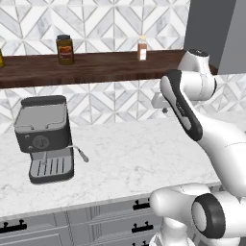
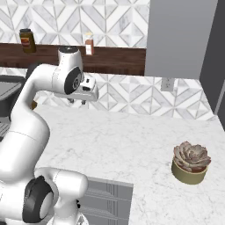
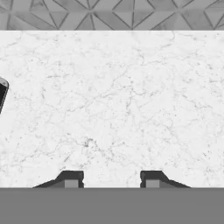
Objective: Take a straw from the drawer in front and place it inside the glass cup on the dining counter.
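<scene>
We see our pincer [image 3: 111, 178] hanging high above the white marble surface [image 1: 129, 158], fingertips apart with nothing between them, so it is released and holding nothing. The straw is not to be seen from here; we judge it lies inside one of the closed grey drawers [image 1: 115, 211] along the near edge of the surface, below the arm. No drawer stands open, so its contents are hidden from us. The glass cup is likewise out of sight.

We expect the straw to be very light, thin and smooth, stiff enough to lift but easy to crush or let roll. We would take it near its middle, across its width, with a gentle squeeze.

As for containers, a brown jar [image 1: 65, 49] and a small bottle [image 1: 142, 48] stand on the wooden shelf [image 1: 96, 65]; a yellow pot [image 2: 189, 172] on the right holds a succulent. A coffee machine [image 1: 44, 137] sits at the left.
</scene>
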Controlling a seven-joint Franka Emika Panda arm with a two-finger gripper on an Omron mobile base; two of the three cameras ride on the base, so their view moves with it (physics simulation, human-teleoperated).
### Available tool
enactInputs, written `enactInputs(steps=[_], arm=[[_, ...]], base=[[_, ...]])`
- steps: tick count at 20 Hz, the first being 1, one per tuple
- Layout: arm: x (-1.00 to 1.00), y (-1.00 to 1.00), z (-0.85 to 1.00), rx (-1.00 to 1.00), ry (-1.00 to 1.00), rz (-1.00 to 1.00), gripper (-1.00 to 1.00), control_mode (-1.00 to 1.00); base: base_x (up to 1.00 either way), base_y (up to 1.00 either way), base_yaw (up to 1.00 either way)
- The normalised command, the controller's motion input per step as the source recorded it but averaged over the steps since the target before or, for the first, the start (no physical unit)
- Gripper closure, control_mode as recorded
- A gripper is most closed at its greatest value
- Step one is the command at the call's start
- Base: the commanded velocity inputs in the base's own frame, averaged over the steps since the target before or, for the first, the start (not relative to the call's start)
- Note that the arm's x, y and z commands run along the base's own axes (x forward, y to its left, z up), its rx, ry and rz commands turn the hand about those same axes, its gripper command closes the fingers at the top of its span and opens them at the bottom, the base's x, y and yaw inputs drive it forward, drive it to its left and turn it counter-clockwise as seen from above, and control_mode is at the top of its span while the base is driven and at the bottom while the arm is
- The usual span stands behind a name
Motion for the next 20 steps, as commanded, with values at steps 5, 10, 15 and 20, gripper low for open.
enactInputs(steps=[5,10,15,20], arm=[[-0.45,0.0,-0.19,-0.02,0.06,0.0,-1.0,-1.0],[-0.83,0.07,-0.68,-0.03,0.01,0.0,-1.0,-1.0],[-0.63,0.1,-0.67,0.0,0.0,0.0,-1.0,-1.0],[-0.25,0.11,-0.47,0.0,0.0,0.0,-1.0,-1.0]], base=[[0.0,0.0,0.0],[0.0,0.0,0.0],[0.0,0.0,0.0],[0.0,0.0,0.0]])
